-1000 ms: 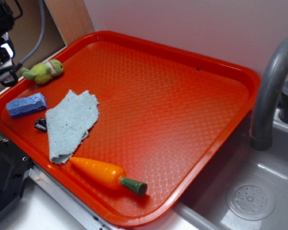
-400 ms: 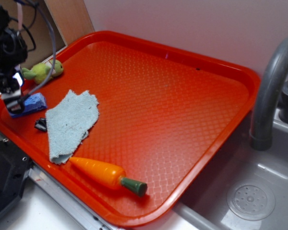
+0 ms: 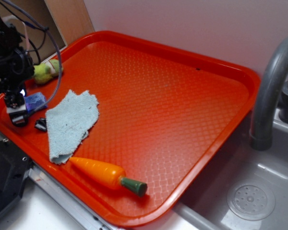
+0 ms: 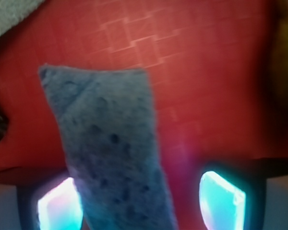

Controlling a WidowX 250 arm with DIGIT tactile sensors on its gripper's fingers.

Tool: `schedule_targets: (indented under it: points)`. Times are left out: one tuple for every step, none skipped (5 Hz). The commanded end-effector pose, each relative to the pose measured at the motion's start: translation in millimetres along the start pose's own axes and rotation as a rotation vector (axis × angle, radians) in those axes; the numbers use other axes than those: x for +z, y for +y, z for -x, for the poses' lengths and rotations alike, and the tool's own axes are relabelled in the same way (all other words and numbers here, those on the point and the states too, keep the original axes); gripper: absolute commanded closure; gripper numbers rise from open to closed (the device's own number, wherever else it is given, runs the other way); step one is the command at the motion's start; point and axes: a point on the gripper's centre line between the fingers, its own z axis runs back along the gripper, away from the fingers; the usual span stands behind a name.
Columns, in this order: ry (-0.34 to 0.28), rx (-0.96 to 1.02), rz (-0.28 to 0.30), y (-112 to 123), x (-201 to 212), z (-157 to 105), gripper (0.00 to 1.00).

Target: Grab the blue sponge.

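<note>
Fingers (image 4: 139, 201) lowered since earlier, now spread wide astride blue sponge (image 4: 110, 158), not clamped.

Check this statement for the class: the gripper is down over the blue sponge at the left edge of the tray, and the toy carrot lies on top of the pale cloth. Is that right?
Not quite. The carrot does not lie on the cloth; it rests on the tray just past the cloth's near end, as the exterior view shows. The rest holds: the gripper is down over the blue sponge at the tray's left edge.

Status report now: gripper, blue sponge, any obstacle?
Gripper open, down over the sponge. Sponge between the fingers, flat on the tray. Cloth close beside, not blocking.
</note>
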Motion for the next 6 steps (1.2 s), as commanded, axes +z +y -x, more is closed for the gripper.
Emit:
schedule_targets:
  points:
    - [-0.012, -0.018, 0.011, 0, -2, -2, 1.0]
    - [-0.028, 0.015, -0.022, 3, 12, -4, 1.0]
    - [-0.044, 0.255, -0.065, 1, 63, -12, 1.0]
    - [-0.122, 0.519, -0.052, -17, 119, -18, 1.0]
    - [-0.124, 0.765, 0.055, -27, 174, -22, 1.0]
    - [-0.14, 0.781, 0.134, -41, 225, -32, 1.0]
